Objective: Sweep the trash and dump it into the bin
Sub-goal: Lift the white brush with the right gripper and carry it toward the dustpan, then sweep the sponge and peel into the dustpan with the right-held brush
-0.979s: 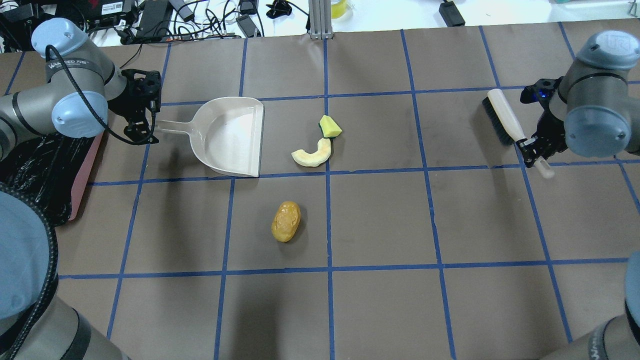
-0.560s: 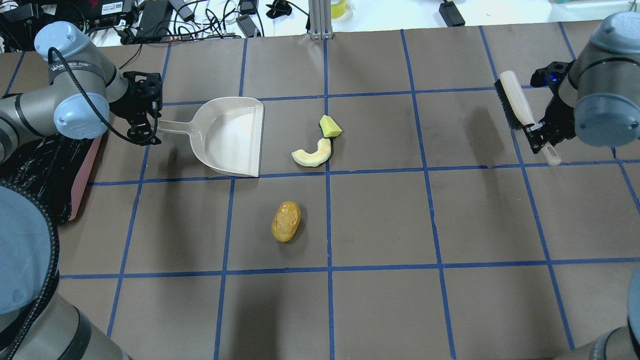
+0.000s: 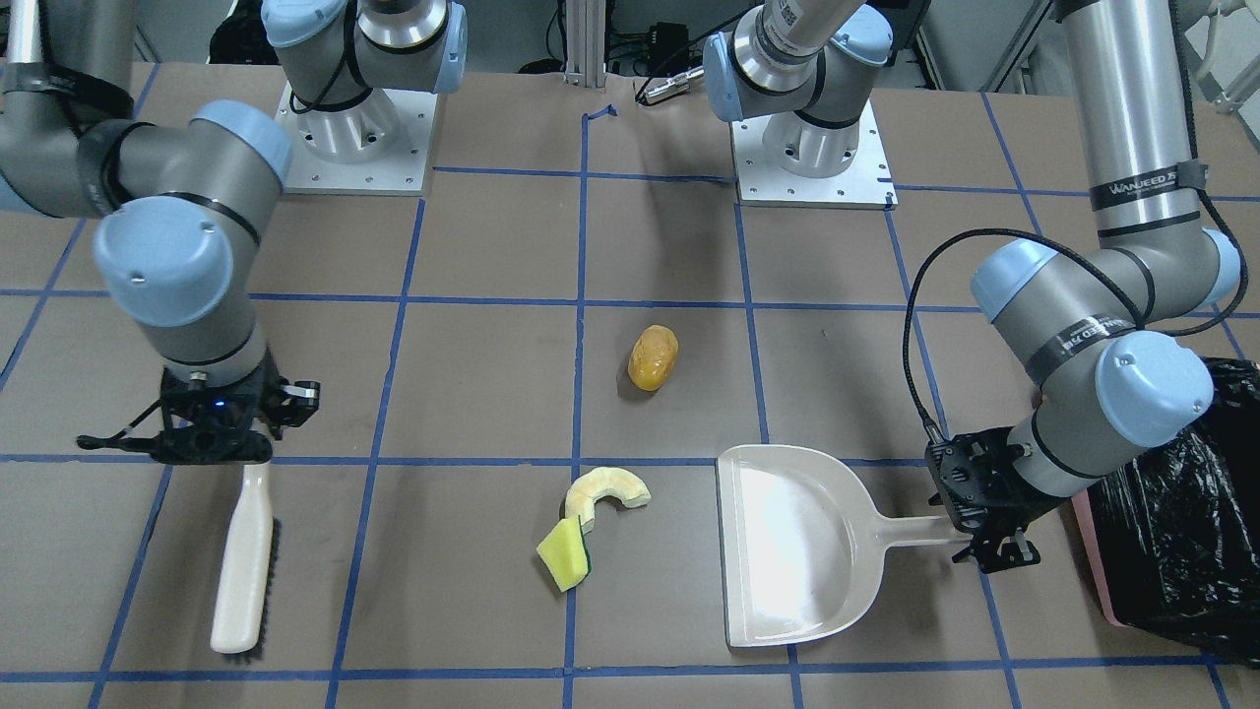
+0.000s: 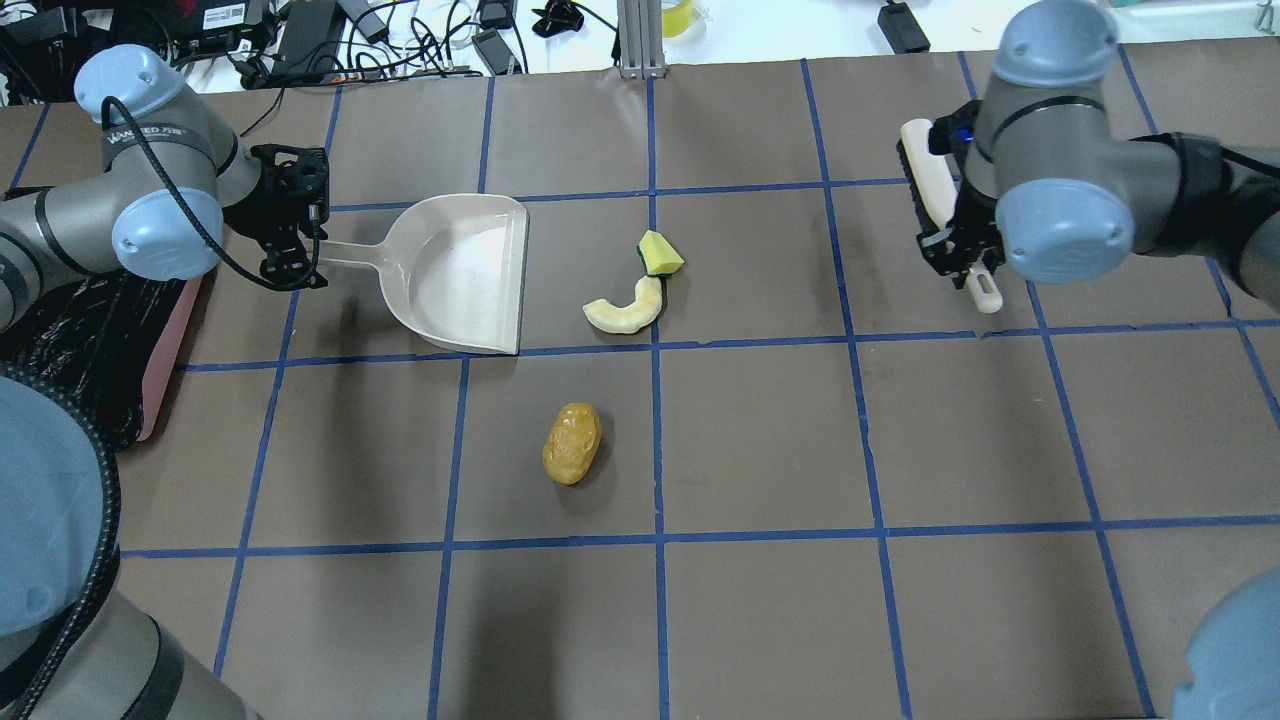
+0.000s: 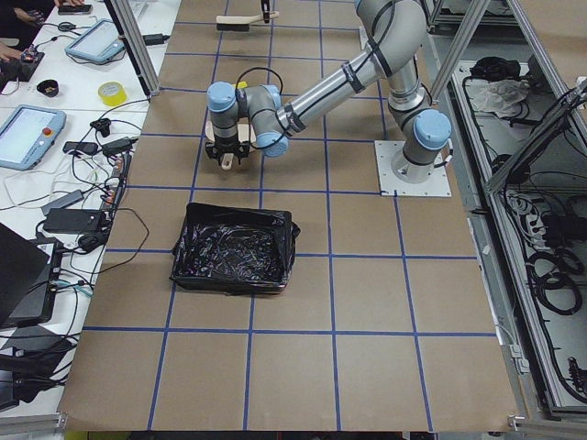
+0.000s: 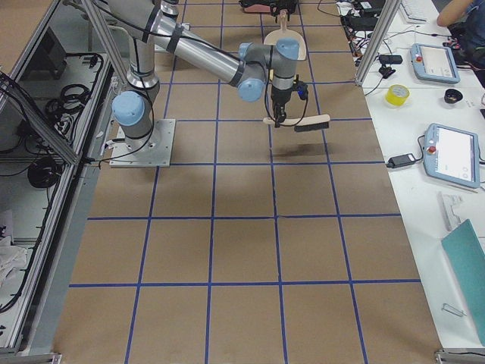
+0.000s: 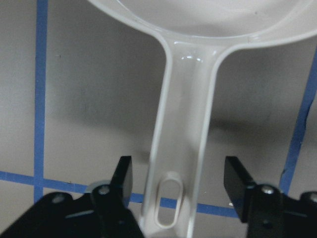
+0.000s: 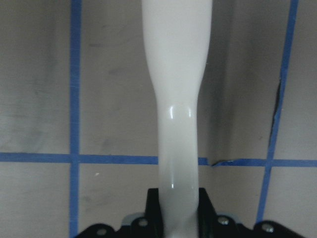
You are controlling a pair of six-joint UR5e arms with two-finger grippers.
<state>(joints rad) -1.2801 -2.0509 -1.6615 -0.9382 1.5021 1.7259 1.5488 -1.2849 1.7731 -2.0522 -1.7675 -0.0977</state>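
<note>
The trash lies mid-table: an orange-brown potato-like lump [image 4: 571,443], a pale yellow rind slice [image 4: 626,308] and a yellow-green sponge wedge [image 4: 660,253]. The beige dustpan [image 4: 465,272] lies flat just left of the rind, its mouth facing the trash. My left gripper [image 4: 295,262] is open, its fingers [image 7: 124,178] on either side of the dustpan handle [image 7: 183,148] without touching it. My right gripper [image 4: 958,255] is shut on the handle of the beige black-bristled brush [image 4: 930,180], held above the table at the far right. The pink bin [image 3: 1095,551] with its black bag [image 3: 1171,522] stands beside the left arm.
The table is brown paper with a blue tape grid. Cables and power bricks [image 4: 400,35] lie beyond the far edge, and a metal post [image 4: 640,40] stands at the back centre. Both arm bases [image 3: 812,148] are bolted at the robot's side.
My right arm has carried the brush inward toward the table's middle and a little farther back, turning it. My left gripper has stayed at the dustpan handle. The trash has not moved.
</note>
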